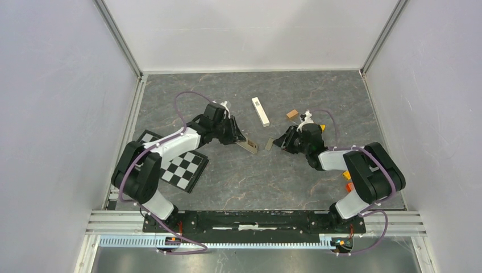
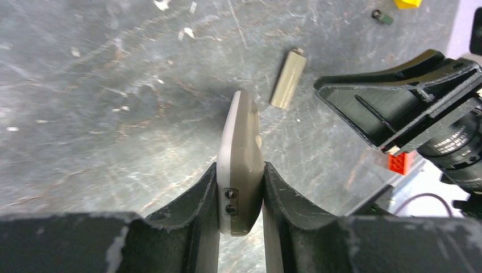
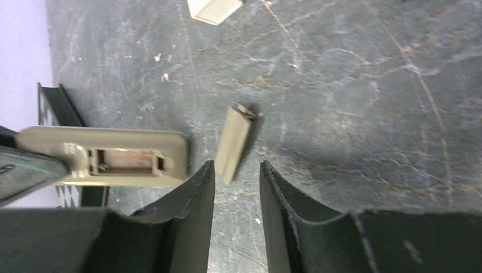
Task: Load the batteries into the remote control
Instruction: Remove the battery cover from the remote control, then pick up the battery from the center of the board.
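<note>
My left gripper is shut on the remote control, held edge-on between its fingers in the left wrist view. In the right wrist view the remote's grey-olive back faces the camera with the battery recess uncovered. A small olive cover piece lies on the table beside it and shows in the left wrist view. My right gripper is open and empty, hovering just over the near end of the cover piece. One small dark greenish battery lies on the table farther off, near a yellow piece.
A longer white bar lies behind the grippers. A brown block and the yellow piece sit by the right wrist. A checkerboard lies at the left. Small orange items lie beside the right arm.
</note>
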Robot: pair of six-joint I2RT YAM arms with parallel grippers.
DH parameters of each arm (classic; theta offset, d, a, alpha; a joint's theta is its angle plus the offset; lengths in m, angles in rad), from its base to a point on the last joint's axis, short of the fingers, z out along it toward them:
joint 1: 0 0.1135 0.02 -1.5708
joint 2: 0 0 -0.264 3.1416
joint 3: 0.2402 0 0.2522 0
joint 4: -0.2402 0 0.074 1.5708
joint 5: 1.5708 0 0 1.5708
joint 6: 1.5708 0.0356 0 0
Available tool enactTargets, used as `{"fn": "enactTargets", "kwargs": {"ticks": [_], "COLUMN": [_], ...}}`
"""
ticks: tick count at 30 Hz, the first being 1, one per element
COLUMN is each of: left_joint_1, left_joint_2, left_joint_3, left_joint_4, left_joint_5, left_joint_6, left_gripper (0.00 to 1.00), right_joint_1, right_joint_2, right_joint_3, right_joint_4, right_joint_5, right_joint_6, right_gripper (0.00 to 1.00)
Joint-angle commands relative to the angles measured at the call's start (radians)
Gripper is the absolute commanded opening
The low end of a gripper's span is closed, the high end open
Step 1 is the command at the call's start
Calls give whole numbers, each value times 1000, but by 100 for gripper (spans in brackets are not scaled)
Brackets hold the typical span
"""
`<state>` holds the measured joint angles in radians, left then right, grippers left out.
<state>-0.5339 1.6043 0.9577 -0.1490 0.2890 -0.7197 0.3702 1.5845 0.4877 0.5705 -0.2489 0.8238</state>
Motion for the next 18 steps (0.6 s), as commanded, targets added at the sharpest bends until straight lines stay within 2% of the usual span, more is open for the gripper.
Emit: {"fn": "enactTargets", "kwargs": {"ticks": [1,3,6,8,10,14,18], "left_joint_1": [35,46,48,46,43,42,43], "left_joint_2": [-27,-49,-76,-89,-106,-159,-264], "left_joint_3": [28,38,70,103,136,245,267], "left_joint_4": [-213,-229,-235,-250,-289,-471,-573], "left_joint_5": [-204,-199,-101,20,162,343,363], "left_joint_6": [181,206,275,343,413,558,748], "left_gripper": [2,2,2,2,2,2,2], "right_joint_1": [-13,-13,-13,-13,-10,-5,26], "right_joint_2": [-54,-71,-95,-116,-136,-181,-190], "right_joint_3": [24,40,58,57,49,44,54], "right_joint_4": [-89,-94,-37,51,161,331,472], "right_joint_5": [36,12,-96,-216,-354,-537,-680], "right_joint_6": [-58,-96,-176,-225,-282,-295,-265], "right_gripper": [41,45,55,70,77,82,84]}}
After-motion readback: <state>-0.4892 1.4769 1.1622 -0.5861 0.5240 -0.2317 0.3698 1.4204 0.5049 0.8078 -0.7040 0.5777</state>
